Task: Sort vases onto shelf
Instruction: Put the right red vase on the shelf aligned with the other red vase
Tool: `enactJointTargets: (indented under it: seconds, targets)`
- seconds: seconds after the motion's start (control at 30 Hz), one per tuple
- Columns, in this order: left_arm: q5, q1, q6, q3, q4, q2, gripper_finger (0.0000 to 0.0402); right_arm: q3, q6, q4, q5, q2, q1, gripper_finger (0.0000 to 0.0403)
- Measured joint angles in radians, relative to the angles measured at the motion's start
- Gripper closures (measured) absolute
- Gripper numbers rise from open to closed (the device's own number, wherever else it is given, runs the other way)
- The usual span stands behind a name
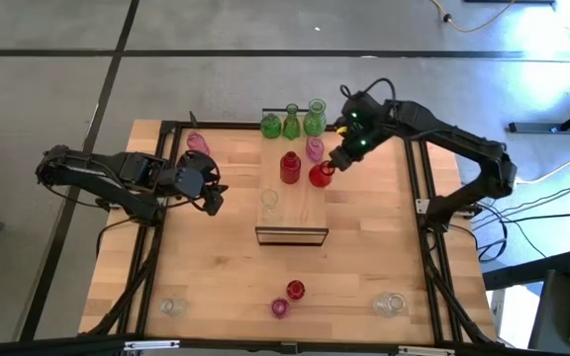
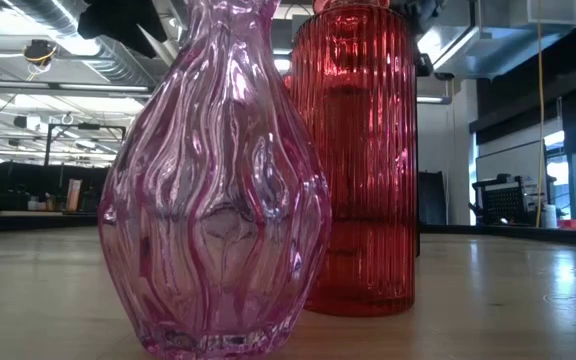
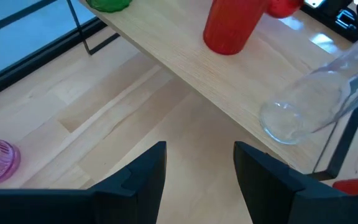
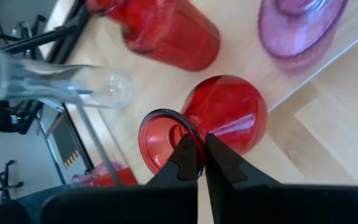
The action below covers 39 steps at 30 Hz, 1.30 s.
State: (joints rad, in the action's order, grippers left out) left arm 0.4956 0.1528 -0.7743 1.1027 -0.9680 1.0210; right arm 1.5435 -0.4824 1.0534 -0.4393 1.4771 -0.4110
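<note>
The light-wood shelf (image 1: 300,213) lies at the table's middle. On it stand three green vases (image 1: 292,124) at its far end, a pink vase (image 1: 315,148), a red cylinder vase (image 1: 290,166), a clear vase (image 1: 269,201) and a round red vase (image 1: 322,176) at its right edge. My right gripper (image 1: 336,163) is shut on the round red vase (image 4: 229,115). My left gripper (image 1: 211,193) is open and empty, left of the shelf (image 3: 197,68), above the tabletop. My right gripper pinches the round red vase's mouth rim (image 4: 188,127), one finger inside the mouth and one outside by the neck. The fingers come slanting down from the table's far right. The vase is upright at the shelf's right edge; whether its base rests there, I cannot tell.
A pink vase (image 1: 198,141) stands on the table at the far left. Near the front edge stand a clear vase (image 1: 173,307), a pink vase (image 1: 280,308), a red vase (image 1: 296,290) and a clear vase (image 1: 389,304). The pink vase (image 2: 213,190) and red vase (image 2: 358,160) fill the low view.
</note>
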Motion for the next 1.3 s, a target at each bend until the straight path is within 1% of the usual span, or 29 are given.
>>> enactJointTargets:
  seconds: [0.17, 0.3, 0.43, 0.87, 1.0, 1.1, 1.3]
  targets:
    - [0.017, 0.000, 0.000, 0.000, 0.001, 0.000, 0.0221, 0.069, 0.052, 0.075, 0.008, 0.081, -0.004, 0.0403]
    - [0.015, 0.000, 0.000, 0.000, 0.001, 0.000, 0.0221, 0.101, 0.069, 0.088, 0.005, 0.112, -0.003, 0.0403]
    - [0.014, 0.000, 0.000, 0.000, 0.002, 0.000, 0.0221, 0.105, 0.070, 0.086, 0.031, 0.113, -0.004, 0.0403]
    - [0.016, 0.000, 0.001, 0.000, 0.005, 0.000, 0.0221, 0.105, 0.065, 0.065, 0.028, 0.113, -0.002, 0.0403]
    - [0.016, 0.000, 0.022, 0.000, 0.005, 0.000, 0.0221, 0.105, 0.059, 0.054, 0.026, 0.113, -0.002, 0.0403]
    - [0.018, 0.000, 0.023, 0.000, 0.005, 0.000, 0.0221, 0.105, 0.041, 0.034, 0.012, 0.113, -0.002, 0.0403]
    - [0.020, 0.000, 0.023, 0.000, 0.005, 0.000, 0.0221, 0.105, 0.040, 0.053, -0.029, 0.136, -0.002, 0.0403]
